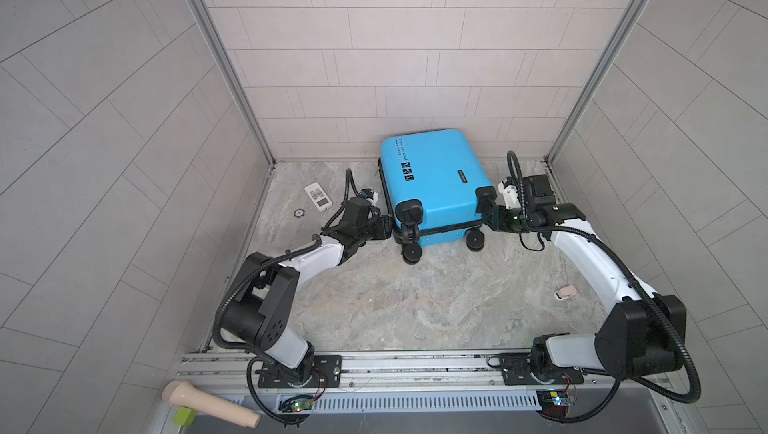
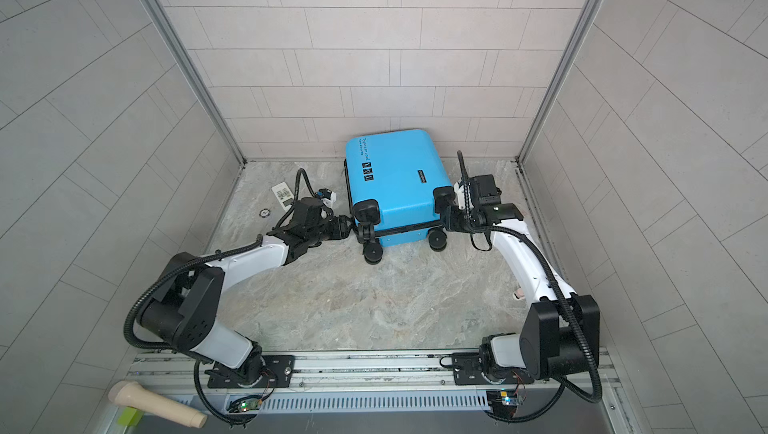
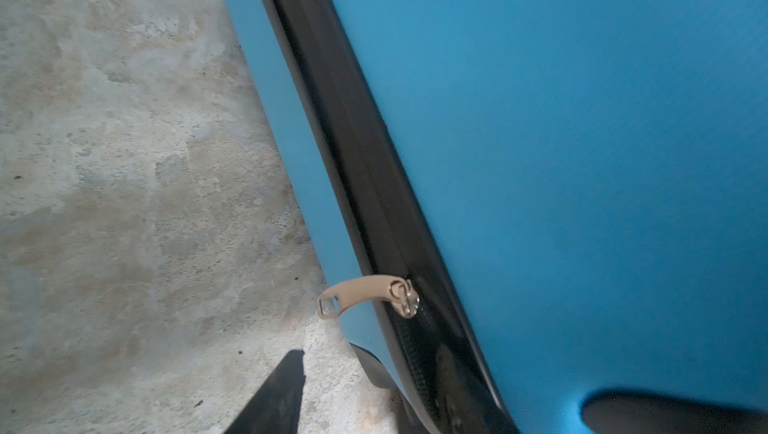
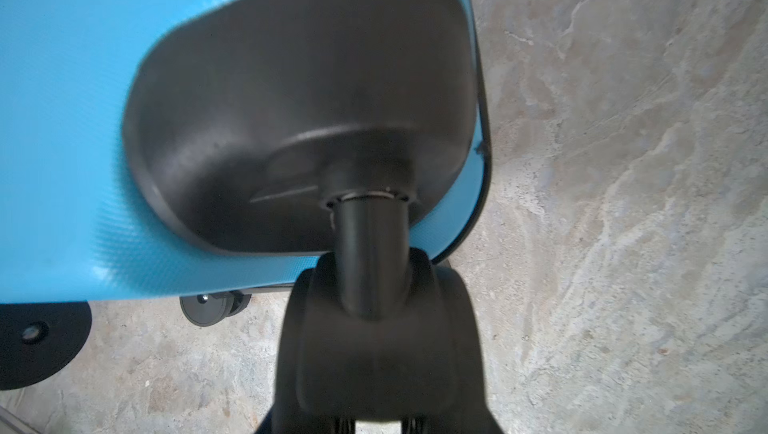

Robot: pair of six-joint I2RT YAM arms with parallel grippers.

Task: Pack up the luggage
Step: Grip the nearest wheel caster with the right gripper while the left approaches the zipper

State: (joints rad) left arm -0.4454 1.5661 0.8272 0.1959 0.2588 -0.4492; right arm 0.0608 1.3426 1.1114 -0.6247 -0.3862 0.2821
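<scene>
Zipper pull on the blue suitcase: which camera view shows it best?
The left wrist view: the zipper pull sticks out from the black zipper band, close and sharp. In both top views the luggage is whole but the pull is too small to find. The right wrist view shows a wheel in the right pincer instead.

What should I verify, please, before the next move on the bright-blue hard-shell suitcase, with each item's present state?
1. Bright-blue hard-shell suitcase lying flat, shells together: ok.
2. Pale metal zipper pull free and clear in the left wrist view: ok.
3. Left gripper open, pull not yet gripped: ok.
4. Black zipper band zipped all the way round: cannot tell.
5. Right gripper firmly on the black caster wheel: cannot tell.
</scene>
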